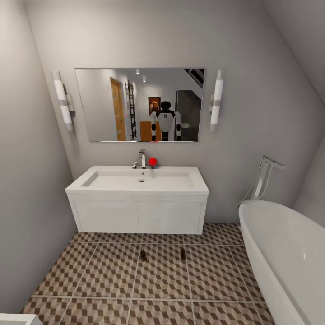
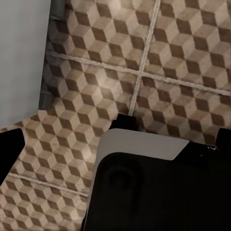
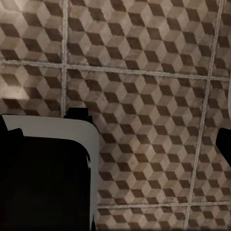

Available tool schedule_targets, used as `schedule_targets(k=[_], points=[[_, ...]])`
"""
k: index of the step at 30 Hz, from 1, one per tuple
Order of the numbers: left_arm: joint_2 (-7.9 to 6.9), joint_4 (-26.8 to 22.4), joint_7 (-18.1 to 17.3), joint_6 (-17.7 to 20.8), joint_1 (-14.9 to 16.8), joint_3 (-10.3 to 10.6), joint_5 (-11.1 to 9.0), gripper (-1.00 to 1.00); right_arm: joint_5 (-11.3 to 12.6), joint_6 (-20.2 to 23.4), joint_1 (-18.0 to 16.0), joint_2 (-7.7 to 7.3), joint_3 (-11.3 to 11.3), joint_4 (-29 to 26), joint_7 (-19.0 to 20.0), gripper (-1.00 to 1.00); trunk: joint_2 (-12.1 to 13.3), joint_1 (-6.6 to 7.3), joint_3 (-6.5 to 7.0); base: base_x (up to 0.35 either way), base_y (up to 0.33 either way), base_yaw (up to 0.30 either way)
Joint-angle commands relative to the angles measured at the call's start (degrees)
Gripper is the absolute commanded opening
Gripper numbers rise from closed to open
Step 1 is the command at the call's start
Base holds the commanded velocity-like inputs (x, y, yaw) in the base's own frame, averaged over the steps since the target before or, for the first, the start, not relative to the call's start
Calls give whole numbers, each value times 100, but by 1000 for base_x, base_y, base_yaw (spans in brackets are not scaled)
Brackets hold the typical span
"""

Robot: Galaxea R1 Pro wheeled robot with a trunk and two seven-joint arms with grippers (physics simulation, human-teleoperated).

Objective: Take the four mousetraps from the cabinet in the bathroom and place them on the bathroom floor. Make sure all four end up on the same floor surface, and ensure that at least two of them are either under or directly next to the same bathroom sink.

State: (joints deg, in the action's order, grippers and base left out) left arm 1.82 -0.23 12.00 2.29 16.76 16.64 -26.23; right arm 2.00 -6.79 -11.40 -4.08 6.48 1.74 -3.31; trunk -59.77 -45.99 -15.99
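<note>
Two mousetraps (image 1: 143, 255) and (image 1: 183, 254) lie lower centre on the bathroom floor (image 1: 108, 275), just before the bathroom sink (image 1: 140, 180). Jaw states: both open and empty (fingertips wide apart). Risk: your base could overrun them.

Grey walls (image 1: 36, 149) close in a narrow room. A mirror (image 1: 140, 104) hangs at centre with a tube lamp (image 1: 62, 100) on each side. Cube-patterned tiles (image 1: 113, 275) cover the lower frame, and a white bathtub (image 1: 289, 253) fills the lower right corner.
</note>
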Motion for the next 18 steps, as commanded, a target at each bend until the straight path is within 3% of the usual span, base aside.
schedule_targets(k=[1, 7, 18], points=[[2, -3, 22, 21, -21, 50, -37, 100, 20, -34, 0, -2, 46, 19, -12, 100, -5, 0, -7, 0, 0, 0], [3, -3, 9, -21, -186, 50, -28, 100, 16, -53, 27, -9, 46, 19, -4, 100, -5, 0, -7, 0, 0, 76], [3, -5, -234, -232, -297, 50, -23, 100, 12, -67, 71, -41, 46, 14, -3, 100, -5, 0, -7, 0, 0, 248]])
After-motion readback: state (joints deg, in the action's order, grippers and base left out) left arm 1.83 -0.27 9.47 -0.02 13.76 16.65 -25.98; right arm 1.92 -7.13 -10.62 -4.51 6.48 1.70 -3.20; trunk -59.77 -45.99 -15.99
